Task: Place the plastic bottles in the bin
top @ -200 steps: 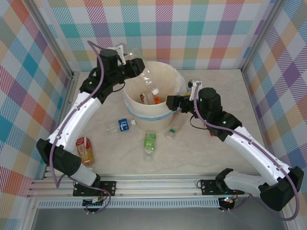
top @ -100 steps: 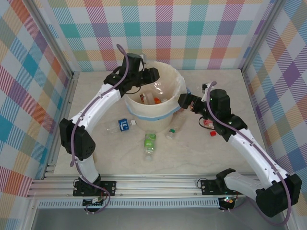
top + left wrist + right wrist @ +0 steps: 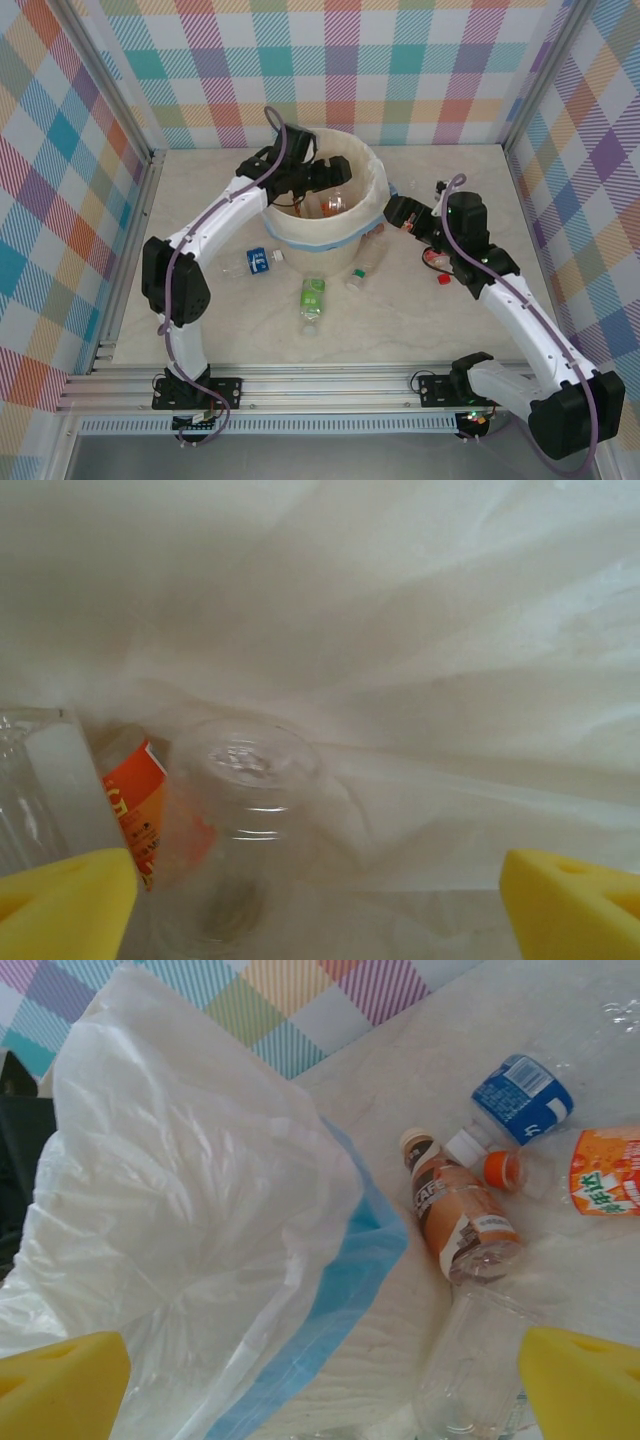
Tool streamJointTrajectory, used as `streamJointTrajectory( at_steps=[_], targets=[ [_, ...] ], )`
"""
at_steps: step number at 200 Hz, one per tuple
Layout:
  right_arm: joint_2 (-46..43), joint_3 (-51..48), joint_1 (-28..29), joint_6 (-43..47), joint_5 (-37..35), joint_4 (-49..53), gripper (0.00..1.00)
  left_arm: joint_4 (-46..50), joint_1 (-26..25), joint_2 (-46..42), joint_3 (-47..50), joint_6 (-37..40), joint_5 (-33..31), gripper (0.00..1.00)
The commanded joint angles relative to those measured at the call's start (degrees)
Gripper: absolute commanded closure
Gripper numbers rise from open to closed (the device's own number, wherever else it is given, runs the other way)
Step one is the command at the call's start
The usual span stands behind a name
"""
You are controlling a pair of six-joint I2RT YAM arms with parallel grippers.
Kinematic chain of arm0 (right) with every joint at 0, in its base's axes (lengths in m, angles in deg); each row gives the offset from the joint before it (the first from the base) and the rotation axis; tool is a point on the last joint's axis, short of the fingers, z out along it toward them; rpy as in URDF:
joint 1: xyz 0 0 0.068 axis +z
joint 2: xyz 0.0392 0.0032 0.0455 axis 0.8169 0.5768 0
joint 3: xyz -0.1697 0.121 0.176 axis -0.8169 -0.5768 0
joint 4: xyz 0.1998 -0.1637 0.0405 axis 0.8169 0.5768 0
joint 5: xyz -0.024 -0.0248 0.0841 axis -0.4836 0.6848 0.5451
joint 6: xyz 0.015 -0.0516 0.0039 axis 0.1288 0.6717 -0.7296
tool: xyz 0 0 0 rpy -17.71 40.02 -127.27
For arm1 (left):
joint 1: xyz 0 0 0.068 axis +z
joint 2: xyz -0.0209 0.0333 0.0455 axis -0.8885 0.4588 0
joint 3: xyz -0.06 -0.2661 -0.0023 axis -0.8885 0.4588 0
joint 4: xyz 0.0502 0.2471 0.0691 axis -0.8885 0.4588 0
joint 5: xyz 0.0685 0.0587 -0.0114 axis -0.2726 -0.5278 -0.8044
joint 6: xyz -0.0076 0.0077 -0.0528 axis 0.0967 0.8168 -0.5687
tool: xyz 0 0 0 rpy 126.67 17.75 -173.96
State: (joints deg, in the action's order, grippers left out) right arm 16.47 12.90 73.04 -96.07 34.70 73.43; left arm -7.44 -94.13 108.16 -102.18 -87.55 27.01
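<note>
Cream-white plastic, the large round bin (image 3: 300,232) with a thin liner (image 3: 420,620) and a light-blue band (image 3: 350,1290) stood at the far middle of the pale table (image 3: 220,320). The left gripper (image 3: 328,178) hung over the bin's open mouth. Its yellow pads (image 3: 60,905) were spread wide at the two lower corners of the left wrist view, with nothing between them. Below them, inside the bin, a clear unlabelled plastic bottle (image 3: 245,800) lay against the liner with its base toward the camera. It touched an orange-labelled plastic bottle (image 3: 135,805) on its left.

The right gripper (image 3: 392,212) hovered just beside the bin's right wall, its fingers (image 3: 585,1385) equally wide apart and empty. Its wrist view showed four bottles lying close together on the table beside the bin. These were a white-capped bottle with a blue label (image 3: 520,1095), a cream-capped bottle with a brown label (image 3: 462,1218), an orange-capped bottle with an orange label (image 3: 600,1172), and a clear bare bottle (image 3: 470,1365) nearest the camera.

From above, two more lay on their sides in front of the bin. A blue-labelled bottle (image 3: 257,260) was to the left and a green-labelled bottle (image 3: 313,298) nearer the arms. The clear bare bottle, green-capped, lay just beside the bin's front wall.
</note>
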Motion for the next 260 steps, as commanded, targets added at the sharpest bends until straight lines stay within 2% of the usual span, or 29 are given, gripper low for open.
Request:
streamJointTrajectory(
  at_steps=[1, 47, 95, 115, 142, 184, 260],
  targets=[
    [-1.7, -1.1, -1.5, 0.6, -2.6, 1.8, 0.00, -1.6, -0.3, -5.0, 1.5, 0.6, 1.7, 0.00],
    [-1.1, -2.5, -4.8, 4.7, -6.6, 6.2, 0.00, -3.7, -0.3, -9.0, 3.5, 0.4, 4.7, 0.00],
    [2.8, -5.5, -7.8, 6.2, -7.5, 6.3, 0.00, -7.8, 0.5, -15.6, 9.0, -1.1, 4.9, 0.00],
    [6.0, -5.0, -8.3, 8.8, -5.7, 6.8, 0.00, -7.4, 0.7, -17.9, 9.9, 0.1, 5.7, 0.00],
    [11.5, -2.1, -8.4, 11.2, -6.7, 10.6, 0.00, -4.8, 1.4, -20.8, 11.2, 0.4, 2.7, 0.00],
    [17.3, -0.2, -8.7, 13.6, -10.6, 12.9, 0.01, -6.1, 4.2, -28.0, 16.9, -1.2, 0.4, 0.00],
    [28.6, 6.0, -9.1, 17.3, -16.9, 16.7, 0.08, -0.3, 4.8, -42.3, 24.2, 5.9, -9.5, 0.00]
  ],
)
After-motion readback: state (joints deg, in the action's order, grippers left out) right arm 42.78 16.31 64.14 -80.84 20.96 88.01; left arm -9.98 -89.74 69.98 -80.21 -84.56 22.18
